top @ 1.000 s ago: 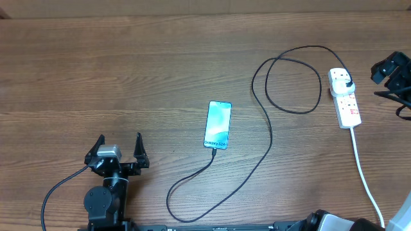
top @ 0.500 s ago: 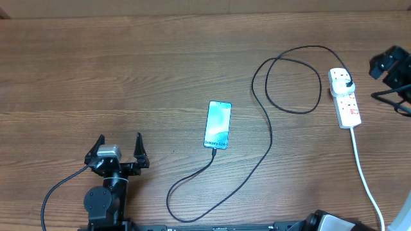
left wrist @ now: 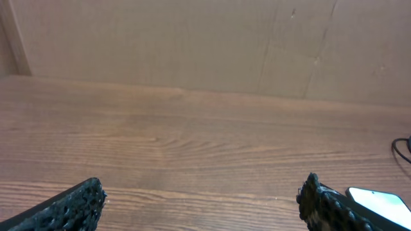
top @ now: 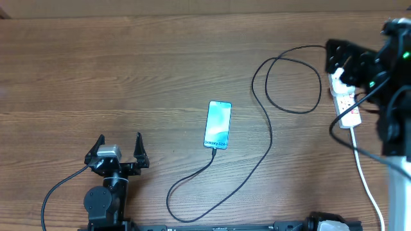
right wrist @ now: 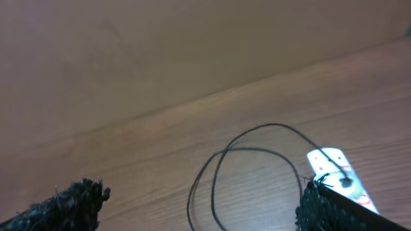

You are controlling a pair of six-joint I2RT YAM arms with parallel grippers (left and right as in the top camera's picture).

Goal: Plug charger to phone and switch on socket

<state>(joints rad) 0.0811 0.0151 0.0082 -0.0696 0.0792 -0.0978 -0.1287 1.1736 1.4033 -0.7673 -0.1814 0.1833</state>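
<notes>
While the phone (top: 218, 125) is lying mid-table with the cable (top: 270, 138) seemingly plugged in, the right claw (right wrist: 202, 192) is hanging spread above the power strip (right wrist: 331, 159), needing one fingertip squarely over its switch (right wrist: 361, 200).

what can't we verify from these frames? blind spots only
- Switches on the power strip: in the overhead view the right arm covers part of it. In the right wrist view the right finger cuts off its near end, and the switches are too small to read.
- Whether the charger tip is seated in the phone: too small in the overhead view.
- Left wrist view: only a corner of the phone shows, cut off by the frame edge and the right finger.
</notes>
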